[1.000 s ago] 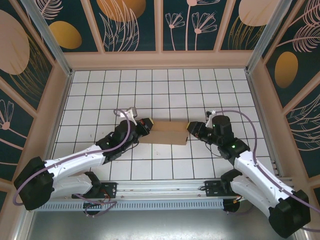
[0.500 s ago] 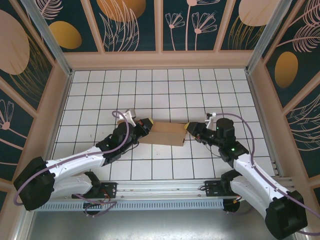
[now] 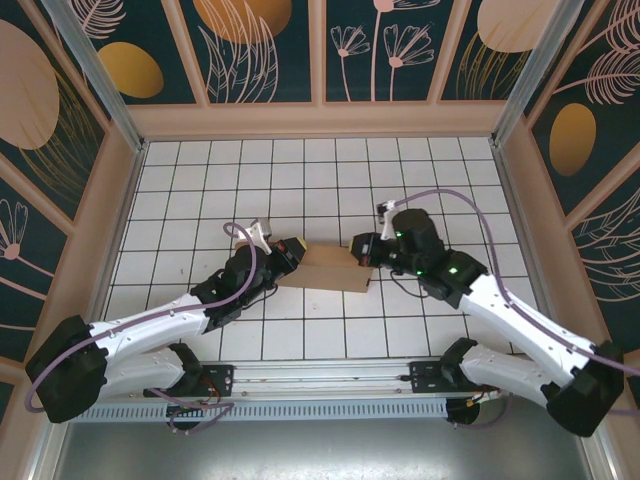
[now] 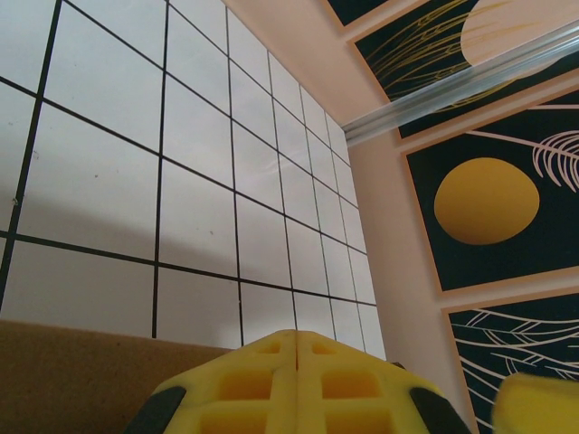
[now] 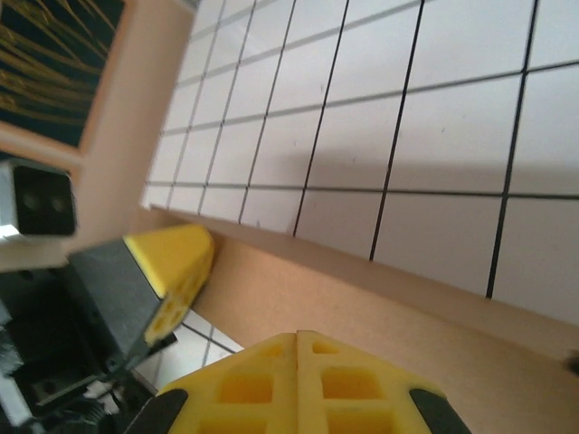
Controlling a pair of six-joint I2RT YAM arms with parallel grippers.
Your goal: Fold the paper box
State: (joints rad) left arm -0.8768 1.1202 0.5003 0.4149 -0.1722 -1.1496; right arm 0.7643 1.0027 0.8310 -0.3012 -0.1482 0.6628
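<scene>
While the paper box (image 3: 325, 268) lies low in the middle of the tiled table (image 3: 300, 180), a touch nearer than centre, its long axis runs left to right. That is the line everything hangs on here. The left gripper (image 3: 290, 250) sits at the box's left end and the right gripper (image 3: 362, 250) at its right end, so the cardboard is bracketed between the two arms, end to end.

On the left wrist view, the left gripper (image 4: 297, 342) has its yellow fingers pressed flat together with nothing visible between them, and the brown card (image 4: 72, 380) runs off low and to one side of the tips. The right wrist view tells the same story: the right gripper (image 5: 297, 339) is pinched closed on nothing. The box (image 5: 380, 316) stretches away under it along a raised edge, with the left gripper's yellow finger (image 5: 172, 262) at the other end of that edge.

Neither arm is clearly the closer one; each is right at its own end, though whether the tips actually touch the card I can't tell. My read is that any fold will want one closed tip pinning an end while the other pushes a flap across the long axis. Pushing along that axis would only slide the box into the opposite arm.
</scene>
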